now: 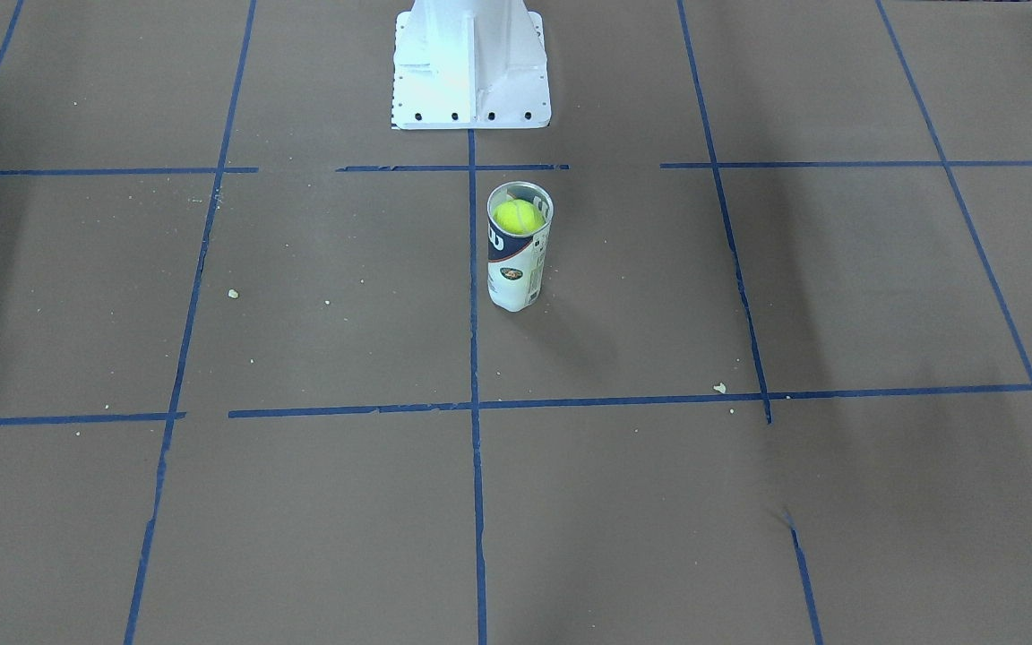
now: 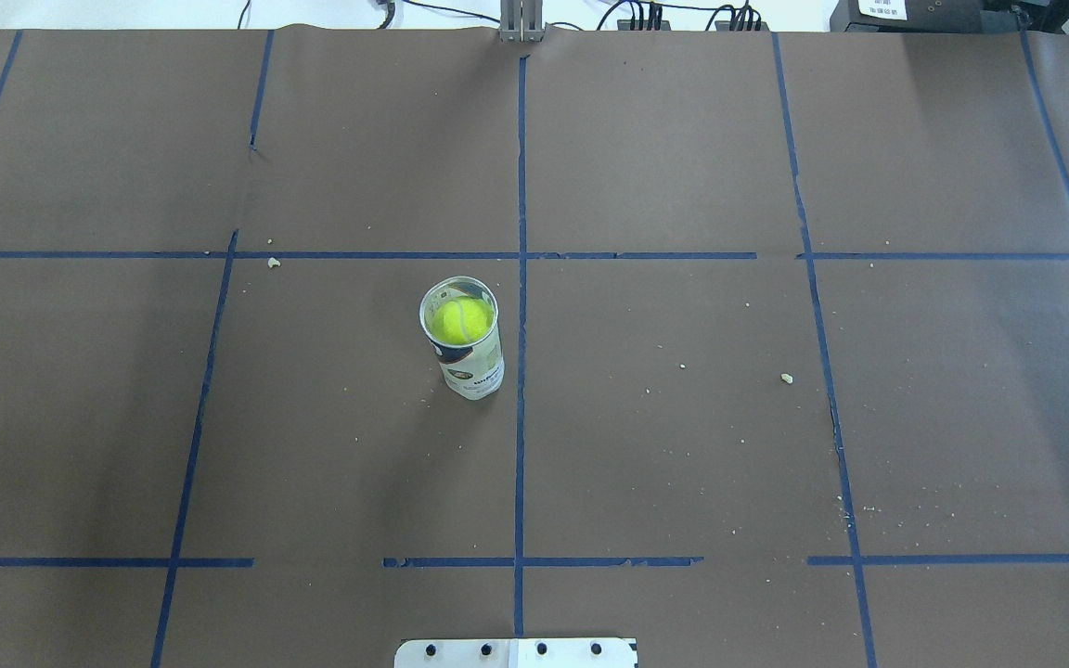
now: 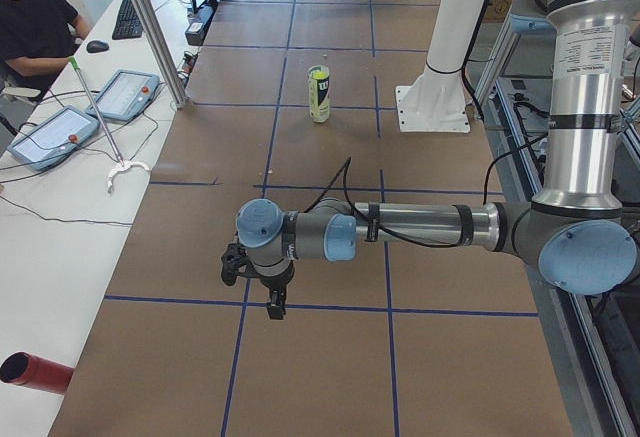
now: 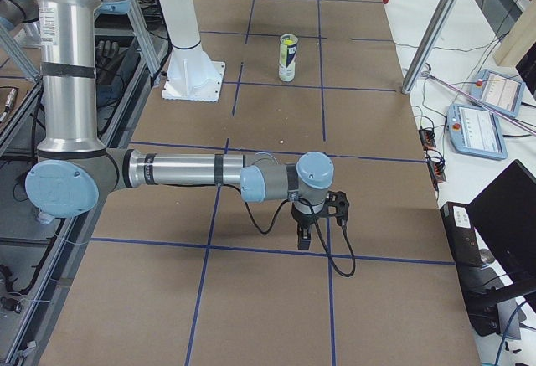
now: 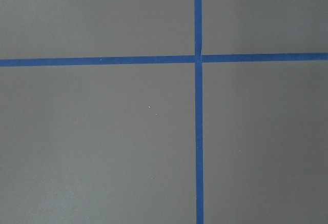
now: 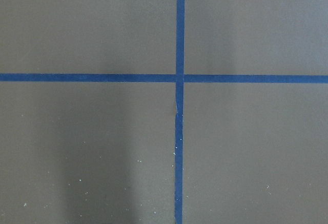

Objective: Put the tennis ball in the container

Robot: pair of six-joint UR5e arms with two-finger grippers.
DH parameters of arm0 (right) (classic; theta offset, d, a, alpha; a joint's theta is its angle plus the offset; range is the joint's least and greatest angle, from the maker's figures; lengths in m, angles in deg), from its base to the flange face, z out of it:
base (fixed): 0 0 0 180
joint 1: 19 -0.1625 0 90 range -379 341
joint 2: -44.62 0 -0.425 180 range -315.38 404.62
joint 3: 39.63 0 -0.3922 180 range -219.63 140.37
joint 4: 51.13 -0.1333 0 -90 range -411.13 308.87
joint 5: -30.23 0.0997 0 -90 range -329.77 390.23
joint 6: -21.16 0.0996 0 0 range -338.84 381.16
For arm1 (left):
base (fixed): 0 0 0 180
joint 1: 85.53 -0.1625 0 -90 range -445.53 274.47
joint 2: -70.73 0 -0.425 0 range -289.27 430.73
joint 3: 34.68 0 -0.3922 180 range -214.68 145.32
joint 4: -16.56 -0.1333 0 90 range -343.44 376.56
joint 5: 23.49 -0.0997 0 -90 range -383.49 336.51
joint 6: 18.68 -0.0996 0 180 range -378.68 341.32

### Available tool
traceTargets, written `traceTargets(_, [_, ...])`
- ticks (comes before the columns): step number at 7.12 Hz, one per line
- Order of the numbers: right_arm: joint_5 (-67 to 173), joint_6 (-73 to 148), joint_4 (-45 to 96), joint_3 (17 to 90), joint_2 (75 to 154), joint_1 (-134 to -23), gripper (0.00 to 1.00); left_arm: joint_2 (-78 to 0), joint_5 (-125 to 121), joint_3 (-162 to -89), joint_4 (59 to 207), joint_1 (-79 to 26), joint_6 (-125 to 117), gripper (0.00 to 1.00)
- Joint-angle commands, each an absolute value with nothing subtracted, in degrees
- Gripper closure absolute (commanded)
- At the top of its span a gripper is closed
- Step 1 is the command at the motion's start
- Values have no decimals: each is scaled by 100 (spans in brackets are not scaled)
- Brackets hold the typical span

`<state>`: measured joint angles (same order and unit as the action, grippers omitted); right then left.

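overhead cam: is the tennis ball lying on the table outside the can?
No, the tennis ball sits inside the upright container, visible through its open top.

Opposed steep views sharing the container (image 1: 520, 246)

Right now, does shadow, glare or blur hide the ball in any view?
Overhead exterior: sharp, the tennis ball plain inside the tennis-ball can. Exterior front-facing: soft broad shadows on the paper, none over the can. Side views: can small but in focus. Wrist views: only tape lines, a dim shadow in the right one.
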<state>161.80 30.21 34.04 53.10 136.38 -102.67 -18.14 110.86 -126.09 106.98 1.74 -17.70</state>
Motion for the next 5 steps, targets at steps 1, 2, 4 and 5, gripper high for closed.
traceTargets(1, [16180, 3021, 3404, 5310, 13638, -10267, 0, -1822, 11089, -12652, 10699, 174, -1771, 0])
traceTargets(2, [16180, 3021, 3404, 5310, 13638, -10267, 0, -1813, 11089, -12688, 10699, 174, -1771, 0])
traceTargets(4, [16180, 3021, 3404, 5310, 13638, -10267, 0, -1830, 11089, -12688, 10691, 174, -1763, 0])
traceTargets(5, [16180, 3021, 3404, 5310, 13638, -10267, 0, -1839, 11089, -12688, 10699, 174, -1763, 0])
